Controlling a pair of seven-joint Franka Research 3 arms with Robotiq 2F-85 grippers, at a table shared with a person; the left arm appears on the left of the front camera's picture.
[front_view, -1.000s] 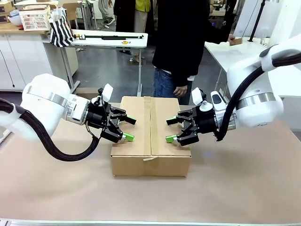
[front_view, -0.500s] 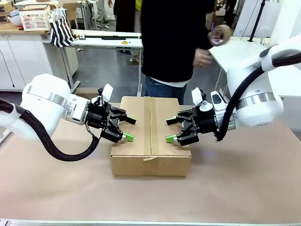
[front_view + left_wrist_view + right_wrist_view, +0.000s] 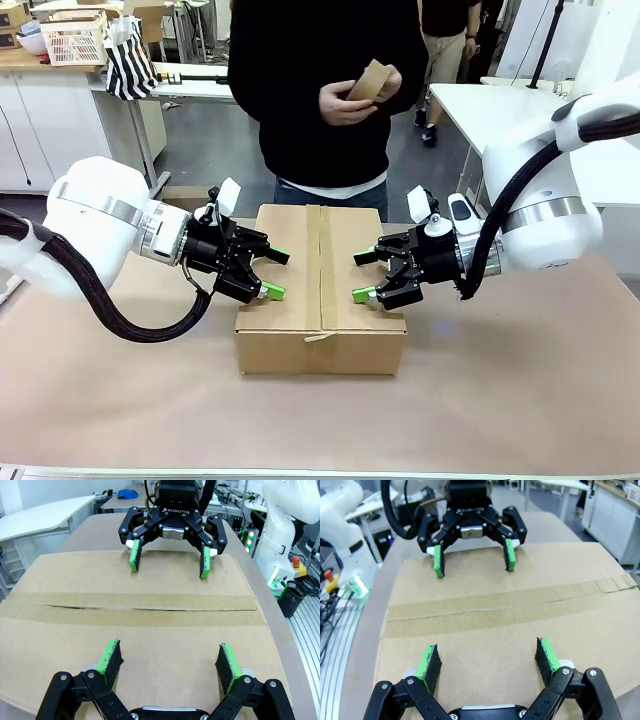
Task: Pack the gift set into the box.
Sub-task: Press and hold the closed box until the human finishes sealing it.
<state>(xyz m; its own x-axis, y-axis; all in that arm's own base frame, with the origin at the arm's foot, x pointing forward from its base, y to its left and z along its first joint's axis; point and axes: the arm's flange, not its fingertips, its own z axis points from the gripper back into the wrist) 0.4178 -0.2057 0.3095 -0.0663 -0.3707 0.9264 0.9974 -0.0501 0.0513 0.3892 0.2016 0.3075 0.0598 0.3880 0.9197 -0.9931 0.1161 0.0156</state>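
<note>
The box [image 3: 320, 285] is a brown corrugated carton in the table's middle, its top flaps down and a strip of brown tape [image 3: 322, 265] along the seam. My left gripper [image 3: 272, 273] stands open over the box's left edge, nothing between its fingers. Facing it over the right edge, my right gripper [image 3: 363, 276] is open too. The left wrist view shows my left gripper [image 3: 169, 661] above the box top [image 3: 150, 645], the right gripper [image 3: 169, 562] opposite. In the right wrist view my right gripper [image 3: 488, 660] hovers over the cardboard [image 3: 485, 645]. The gift set is hidden.
A person in a black top stands at the far edge, both hands [image 3: 345, 100] holding a brown tape roll [image 3: 368, 82]. The brown table surface [image 3: 500, 390] lies bare in front of and beside the box. Other tables and clutter stand behind.
Both arms stayed still. The person moved from the right to behind the box, bringing the tape roll in front of the chest.
</note>
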